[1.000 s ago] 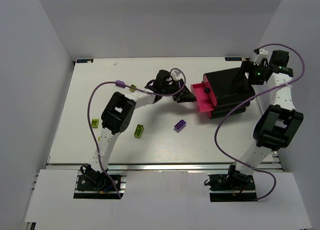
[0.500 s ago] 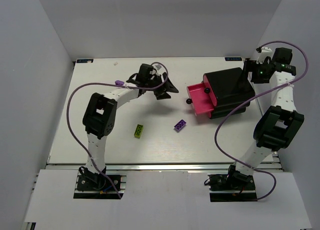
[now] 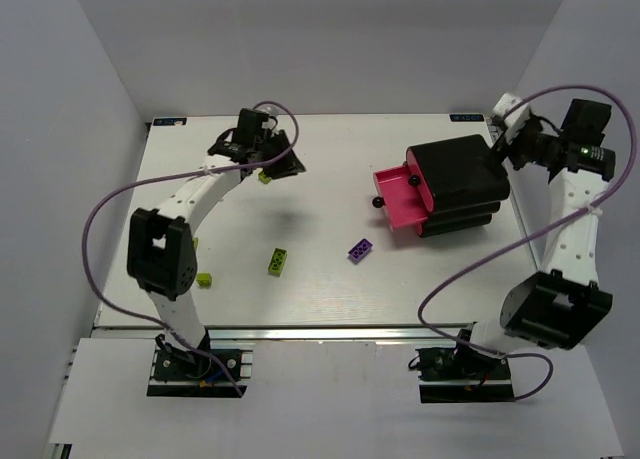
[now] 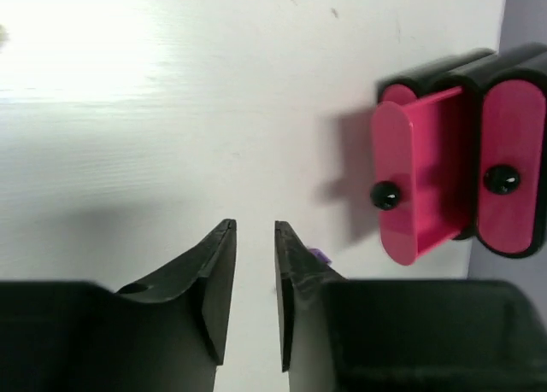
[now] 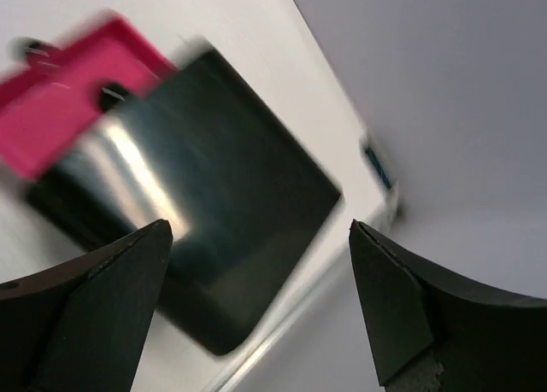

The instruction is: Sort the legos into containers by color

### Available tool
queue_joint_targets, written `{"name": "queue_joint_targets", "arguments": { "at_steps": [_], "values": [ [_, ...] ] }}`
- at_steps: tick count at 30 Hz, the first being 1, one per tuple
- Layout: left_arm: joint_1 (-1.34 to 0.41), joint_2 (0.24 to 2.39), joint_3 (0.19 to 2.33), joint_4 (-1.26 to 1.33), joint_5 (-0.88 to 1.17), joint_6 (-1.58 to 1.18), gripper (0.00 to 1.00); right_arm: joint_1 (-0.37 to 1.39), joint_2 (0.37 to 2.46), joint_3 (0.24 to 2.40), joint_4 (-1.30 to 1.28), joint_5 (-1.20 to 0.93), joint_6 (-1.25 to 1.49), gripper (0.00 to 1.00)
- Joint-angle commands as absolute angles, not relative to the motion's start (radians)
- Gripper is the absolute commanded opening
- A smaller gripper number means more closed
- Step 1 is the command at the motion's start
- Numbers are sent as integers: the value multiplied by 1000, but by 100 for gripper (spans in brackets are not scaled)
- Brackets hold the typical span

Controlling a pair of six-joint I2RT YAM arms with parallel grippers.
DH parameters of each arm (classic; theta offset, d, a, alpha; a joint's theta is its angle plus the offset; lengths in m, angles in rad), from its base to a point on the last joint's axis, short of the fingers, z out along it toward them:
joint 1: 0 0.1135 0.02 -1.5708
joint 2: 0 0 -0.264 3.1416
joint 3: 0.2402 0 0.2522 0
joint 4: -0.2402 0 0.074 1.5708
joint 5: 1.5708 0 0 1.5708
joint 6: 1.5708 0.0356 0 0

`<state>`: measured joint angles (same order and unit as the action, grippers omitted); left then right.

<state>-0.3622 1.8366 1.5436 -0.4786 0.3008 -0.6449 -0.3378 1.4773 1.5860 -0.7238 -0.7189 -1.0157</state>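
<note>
The left pincer [image 4: 254,230] hangs over the far left of the worktop [image 3: 330,289], its jaws narrowed to a slim gap with nothing between them, and a lime lego [image 3: 265,176] lies just beside it. The right pincer [image 5: 259,230] is spread wide and empty by the far right corner of the black cabinet [image 3: 460,174], which has one pink drawer [image 3: 398,201] pulled out to the left and a second drawer [image 4: 513,170] pushed in. An oblong lime lego [image 3: 278,262], a small lime lego [image 3: 204,279] and a purple lego [image 3: 360,249] lie loose and apart on the worktop, the purple one nearest the open drawer.
</note>
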Motion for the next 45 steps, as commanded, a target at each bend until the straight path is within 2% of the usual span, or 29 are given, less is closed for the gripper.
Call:
{"name": "queue_joint_targets", "arguments": {
  "at_steps": [1,2,3,5,6,7,10,11,18,22,37,45],
  "values": [
    [-325,1627,1546,-609,79,-532,32,-256,1433,1549,-1042,-1136,-1682,89],
    [-307,1600,1528,-630,58,-534,29,-229,1442,1560,-1218,-1143,-1883,89],
    [-298,1576,1487,-646,45,-538,27,-128,1466,1568,-1280,-1138,-1937,89],
    [-267,1497,1441,-676,29,-548,30,-60,1480,1559,-1313,-1105,-1933,87],
    [-258,1471,1387,-690,26,-567,36,-2,1477,1540,-1304,-1085,-1934,86],
    [-258,1424,1356,-705,31,-577,53,80,1473,1522,-1289,-1042,-1921,85],
    [-232,1350,1240,-727,29,-613,72,251,1470,1445,-1198,-955,-1838,84],
    [-221,1297,1214,-733,22,-621,75,273,1473,1422,-1184,-931,-1821,84],
    [-189,1126,1108,-805,-55,-657,79,517,1592,1373,-1088,-741,-1663,89],
    [-180,1095,1103,-859,-81,-655,80,584,1646,1333,-988,-615,-1628,89],
    [-179,1094,1089,-827,-57,-655,81,632,1807,1275,-781,-387,-1603,86],
    [-179,1132,1104,-784,-52,-657,80,640,1830,1206,-700,-322,-1601,80]
  ]
}}
